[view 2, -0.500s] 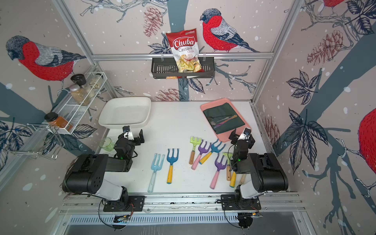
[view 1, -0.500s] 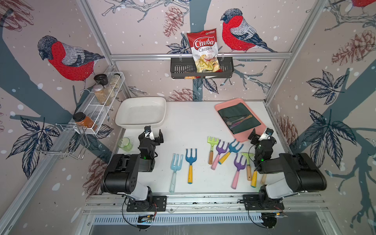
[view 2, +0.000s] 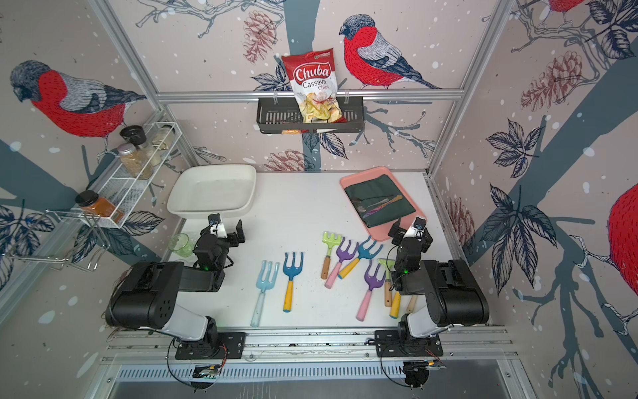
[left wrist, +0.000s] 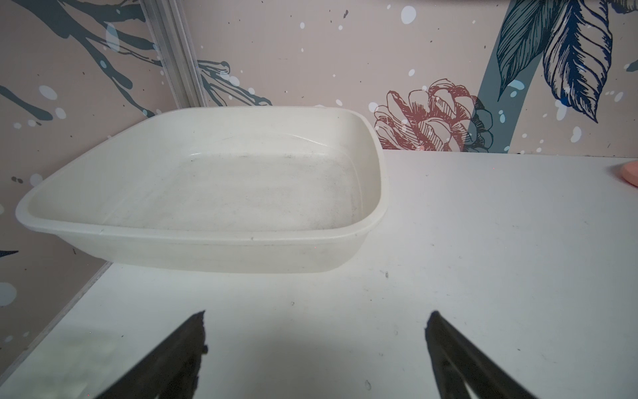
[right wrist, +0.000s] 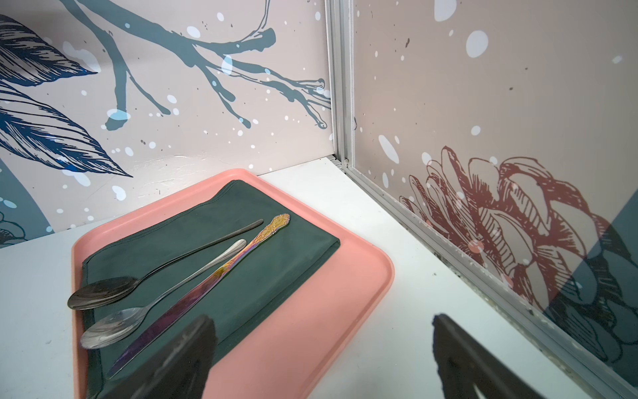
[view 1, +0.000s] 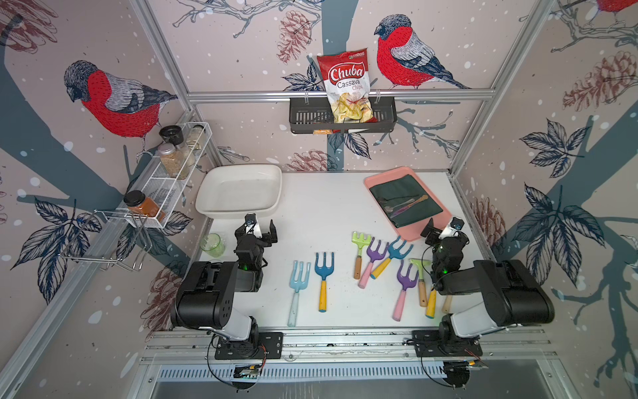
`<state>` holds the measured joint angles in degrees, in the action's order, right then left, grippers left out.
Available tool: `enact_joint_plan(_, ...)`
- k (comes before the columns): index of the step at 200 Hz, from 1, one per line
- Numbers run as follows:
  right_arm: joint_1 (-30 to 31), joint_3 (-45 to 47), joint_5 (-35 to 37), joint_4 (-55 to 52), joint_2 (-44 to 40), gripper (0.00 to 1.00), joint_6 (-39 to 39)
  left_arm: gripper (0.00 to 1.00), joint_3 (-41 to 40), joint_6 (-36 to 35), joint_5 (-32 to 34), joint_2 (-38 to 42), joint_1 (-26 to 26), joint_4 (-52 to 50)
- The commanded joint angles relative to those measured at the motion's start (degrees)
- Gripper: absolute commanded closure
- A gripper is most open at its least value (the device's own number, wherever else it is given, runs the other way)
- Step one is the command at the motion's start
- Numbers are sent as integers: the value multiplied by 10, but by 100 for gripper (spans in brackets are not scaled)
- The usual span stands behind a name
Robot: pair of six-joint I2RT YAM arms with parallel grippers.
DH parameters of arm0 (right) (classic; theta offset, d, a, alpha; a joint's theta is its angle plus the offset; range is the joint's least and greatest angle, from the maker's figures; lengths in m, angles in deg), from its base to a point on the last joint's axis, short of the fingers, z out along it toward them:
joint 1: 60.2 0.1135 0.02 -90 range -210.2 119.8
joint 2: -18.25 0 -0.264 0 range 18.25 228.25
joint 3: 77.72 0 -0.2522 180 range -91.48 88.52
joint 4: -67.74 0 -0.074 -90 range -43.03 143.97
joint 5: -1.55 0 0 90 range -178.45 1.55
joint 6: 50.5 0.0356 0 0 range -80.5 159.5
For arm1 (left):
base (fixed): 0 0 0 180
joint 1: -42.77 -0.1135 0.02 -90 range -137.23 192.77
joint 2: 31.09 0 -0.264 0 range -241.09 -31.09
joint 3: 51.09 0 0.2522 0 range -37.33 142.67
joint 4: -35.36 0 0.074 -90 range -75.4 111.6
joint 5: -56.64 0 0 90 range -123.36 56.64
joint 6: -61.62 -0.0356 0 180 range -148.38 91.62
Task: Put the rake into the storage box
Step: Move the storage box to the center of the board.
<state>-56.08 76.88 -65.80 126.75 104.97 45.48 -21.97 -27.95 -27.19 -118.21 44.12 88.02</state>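
Several toy garden tools lie on the white table in both top views. A lime green rake [view 1: 360, 247] [view 2: 329, 248] with a brown handle lies mid-table among purple and blue forks. A second green rake [view 1: 420, 273] lies close to my right arm. The white storage box [view 1: 207, 203] [view 2: 179, 203] [left wrist: 207, 238] stands empty at the back left. My left gripper [view 1: 263, 230] [left wrist: 316, 331] is open just in front of it, over bare table. My right gripper [view 1: 443, 228] [right wrist: 322, 331] is open over the near corner of the pink tray [view 1: 411, 233] [right wrist: 310, 328].
A green cup [view 1: 211, 244] stands left of my left arm. The pink tray holds a dark green cloth with cutlery [right wrist: 193, 273]. A wire spice rack [view 1: 172, 172] hangs on the left wall, and a black basket [view 1: 303, 119] with a chips bag on the back wall.
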Motion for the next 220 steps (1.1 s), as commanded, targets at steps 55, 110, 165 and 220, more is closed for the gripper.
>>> enact_joint_plan(55, -2, 0, 12, 7, -12, 0, 3, 2, 94, 14, 72, 99, 14, -209)
enact_joint_plan(110, 82, -232, 50, -520, -137, 0, 59, 2, 333, 56, -52, 96, 17, -540)
enact_joint_plan(165, 141, -354, -17, -728, -179, 0, 106, 2, 543, 82, -105, -90, 15, -694)
enact_joint_plan(220, 140, -413, -2, -814, -152, 0, 122, 2, 666, 85, -163, -210, 1, -768)
